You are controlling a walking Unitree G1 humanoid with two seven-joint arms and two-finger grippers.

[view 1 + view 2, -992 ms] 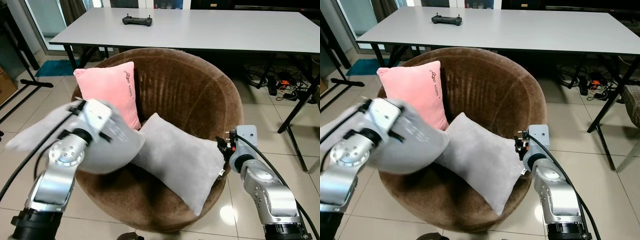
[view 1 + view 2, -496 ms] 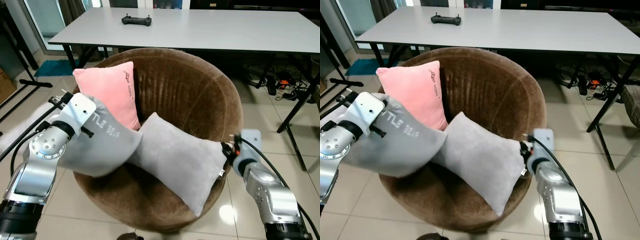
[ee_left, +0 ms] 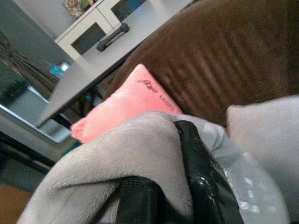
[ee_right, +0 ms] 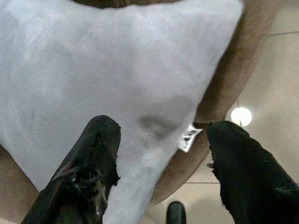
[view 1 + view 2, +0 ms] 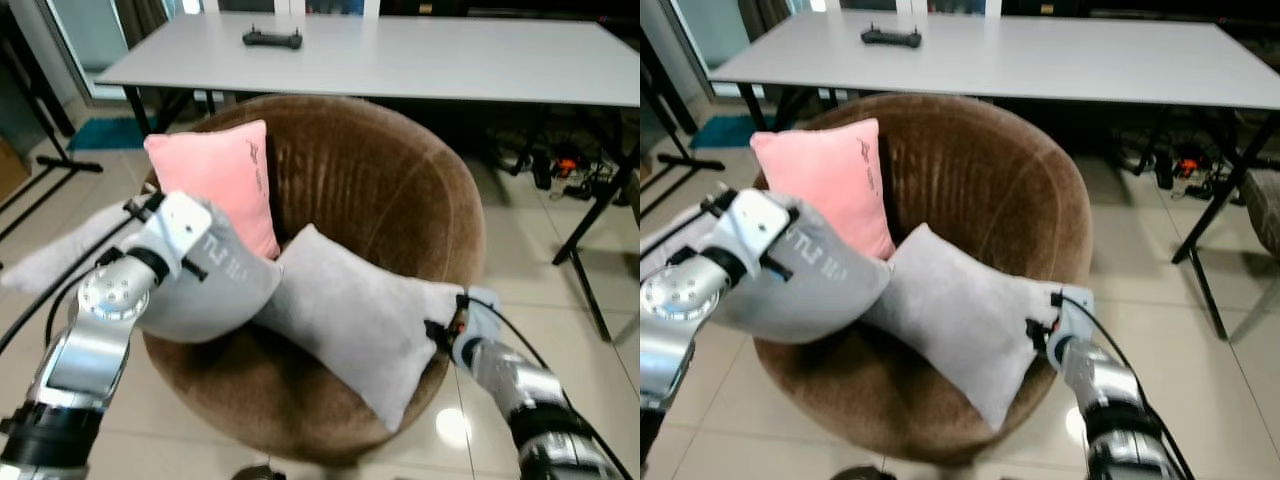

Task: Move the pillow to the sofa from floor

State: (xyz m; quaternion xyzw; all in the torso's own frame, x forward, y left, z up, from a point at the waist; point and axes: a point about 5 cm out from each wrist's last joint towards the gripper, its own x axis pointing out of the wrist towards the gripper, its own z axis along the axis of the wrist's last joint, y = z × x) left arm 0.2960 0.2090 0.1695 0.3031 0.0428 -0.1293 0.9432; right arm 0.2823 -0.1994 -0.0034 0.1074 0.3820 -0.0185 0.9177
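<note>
A round brown velvet sofa chair (image 5: pixel 400 190) stands on the tiled floor in front of a long white table (image 5: pixel 420 60) that carries a black controller (image 5: pixel 273 39) left of its middle. Three pillows sit in the chair: a pink pillow (image 5: pixel 215 180) upright against the far-left backrest, a grey pillow (image 5: pixel 355 320) lying across the middle of the seat with its near-right corner hanging over the rim, and a second grey pillow (image 5: pixel 790 290) draped over the left rim, partly outside the chair.

The left gripper (image 3: pixel 166 186) is clenched on that second grey pillow; the left wrist view shows its black fingers (image 3: pixel 201 177) buried in bunched fabric, with the pink pillow and ribbed backrest beyond.

The right gripper (image 4: pixel 161 154) sits at the chair's right rim. The right wrist view shows its fingers (image 4: pixel 93 158) spread wide, released, over the middle pillow's corner and its small white tag (image 4: pixel 189 137).
</note>
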